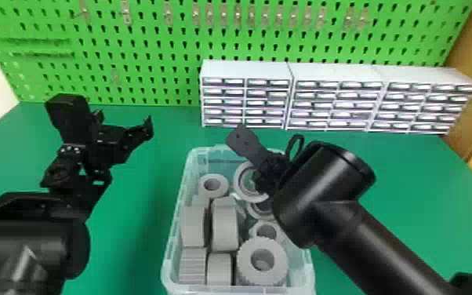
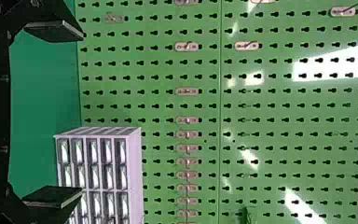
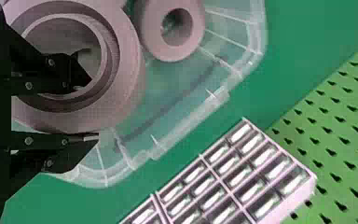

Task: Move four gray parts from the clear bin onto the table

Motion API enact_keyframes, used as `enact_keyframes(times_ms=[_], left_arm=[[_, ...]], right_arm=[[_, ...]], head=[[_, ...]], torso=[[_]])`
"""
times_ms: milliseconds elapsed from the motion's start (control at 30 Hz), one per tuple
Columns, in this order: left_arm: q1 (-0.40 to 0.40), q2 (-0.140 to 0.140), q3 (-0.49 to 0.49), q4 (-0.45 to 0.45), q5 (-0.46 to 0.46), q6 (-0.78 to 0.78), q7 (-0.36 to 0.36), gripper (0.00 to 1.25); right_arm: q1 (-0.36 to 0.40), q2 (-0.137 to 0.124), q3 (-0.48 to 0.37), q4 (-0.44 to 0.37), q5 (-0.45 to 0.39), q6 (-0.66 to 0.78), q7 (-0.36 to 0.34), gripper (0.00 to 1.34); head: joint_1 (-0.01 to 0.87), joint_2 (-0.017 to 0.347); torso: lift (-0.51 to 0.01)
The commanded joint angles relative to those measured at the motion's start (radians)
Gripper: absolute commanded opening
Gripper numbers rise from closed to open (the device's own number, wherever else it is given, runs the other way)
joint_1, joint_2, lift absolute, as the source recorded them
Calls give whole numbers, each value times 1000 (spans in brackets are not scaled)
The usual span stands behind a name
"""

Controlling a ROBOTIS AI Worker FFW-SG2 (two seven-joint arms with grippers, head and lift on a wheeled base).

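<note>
At the clear bin's (image 1: 184,176) twelve o'clock edge, the right gripper (image 1: 263,182) straddles a gray part's (image 1: 239,183) wall, fingers apart (snug beside that rim). Toward ten o'clock, the left gripper (image 1: 124,122), fingers spread, has room over the green table (image 1: 145,188).

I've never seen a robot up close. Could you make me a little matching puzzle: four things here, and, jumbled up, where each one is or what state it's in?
1. Left gripper
2. Right gripper
3. Clear bin
4. White drawer units

A. Standing at the table's far side, by the green pegboard
B. At a large gray ring
C. Open, off to the bin's left
D. Holding several gray parts

Pairs: 1-C, 2-B, 3-D, 4-A
</note>
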Motion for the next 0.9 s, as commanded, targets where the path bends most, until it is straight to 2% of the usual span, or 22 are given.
enact_keyframes(times_ms=[0, 233, 467, 667, 867], left_arm=[[1, 0, 1, 0, 0, 1, 0, 1128], [4, 0, 3, 0, 0, 1, -2, 1128], [4, 0, 3, 0, 0, 1, -9, 1128], [7, 0, 3, 0, 1, 1, -12, 1126], [8, 0, 6, 0, 1, 1, -15, 1126]], right_arm=[[10, 2, -43, -71, 18, 16, 0, 6], [33, -9, -127, -193, 41, 51, 0, 6], [90, -21, -239, -306, 95, 130, 0, 6], [148, -25, -354, -345, 106, 199, 0, 6], [204, -16, -465, -357, 119, 235, 0, 6]], head=[[686, 26], [686, 26], [686, 26], [686, 26], [686, 26]], torso=[[-50], [-50], [-50], [-50], [-50]])
